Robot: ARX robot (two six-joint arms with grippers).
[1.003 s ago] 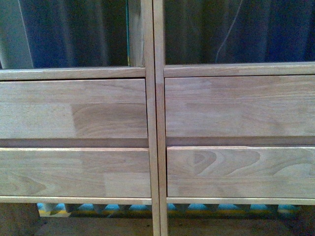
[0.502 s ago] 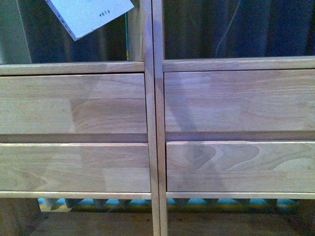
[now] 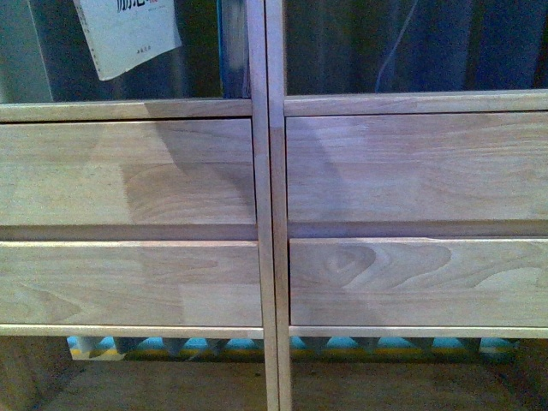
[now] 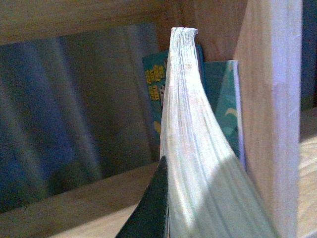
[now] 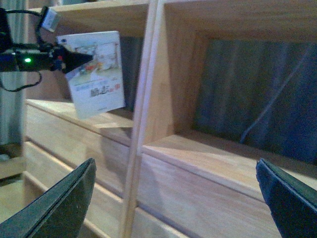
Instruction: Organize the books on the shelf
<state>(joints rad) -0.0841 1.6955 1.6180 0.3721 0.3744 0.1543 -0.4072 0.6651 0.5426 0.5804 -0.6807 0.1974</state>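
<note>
My left gripper (image 5: 74, 58) is shut on the book (image 5: 96, 74), a thin whitish paperback held in the air in the left open compartment of the wooden shelf (image 3: 261, 214). In the front view the book (image 3: 128, 34) hangs above the compartment's board, slightly tilted. In the left wrist view its page edge (image 4: 190, 148) rises beside one dark finger (image 4: 151, 208), close to the centre divider (image 4: 262, 124). My right gripper (image 5: 173, 208) is open and empty, in front of the right column.
A teal-covered book (image 4: 220, 104) stands against the centre divider in the left compartment; it also shows in the front view (image 3: 224, 47). Dark curtain shows through the open back. Two drawer fronts (image 3: 128, 171) sit below each compartment.
The book has come into the front view from above, turning from strongly tilted to nearly upright and moving left. The shelf sits a little higher in the picture.
</note>
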